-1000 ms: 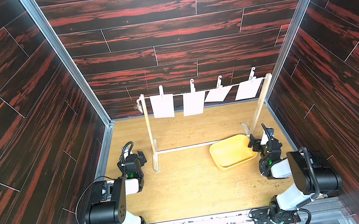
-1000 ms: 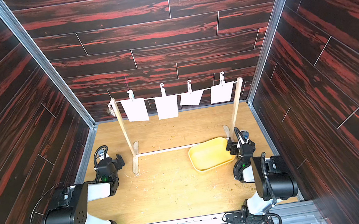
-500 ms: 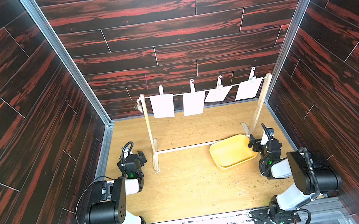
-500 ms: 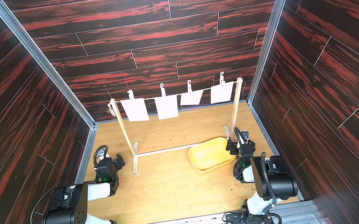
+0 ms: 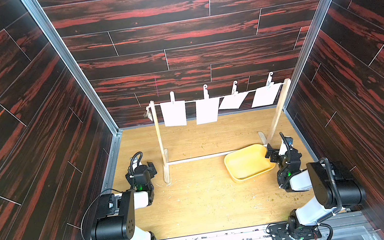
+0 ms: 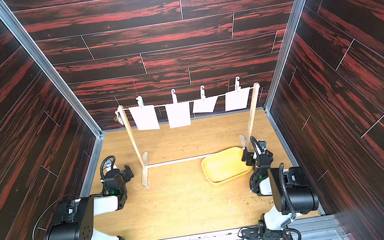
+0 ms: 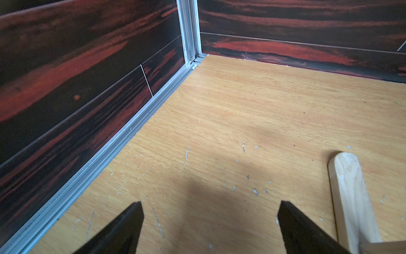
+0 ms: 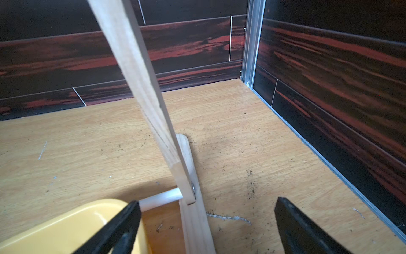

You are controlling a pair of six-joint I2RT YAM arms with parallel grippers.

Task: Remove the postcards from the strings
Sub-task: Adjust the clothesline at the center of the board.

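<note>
Four thin, flat white postcards (image 5: 174, 114) hang on the taut whitish strings (image 5: 189, 101), each pinned by a small pale clothespin (image 5: 205, 90), between two slim light-wood uprights (image 5: 159, 135) at the far side of the scuffed, wood-grain bench (image 5: 197, 201). The left claw (image 7: 208, 204) and right claw (image 8: 207, 200), with black wedge-shaped fingers, sit low, spread wide and empty. The right one is just beside a glossy yellow, round-cornered tray (image 5: 245, 164).
</note>
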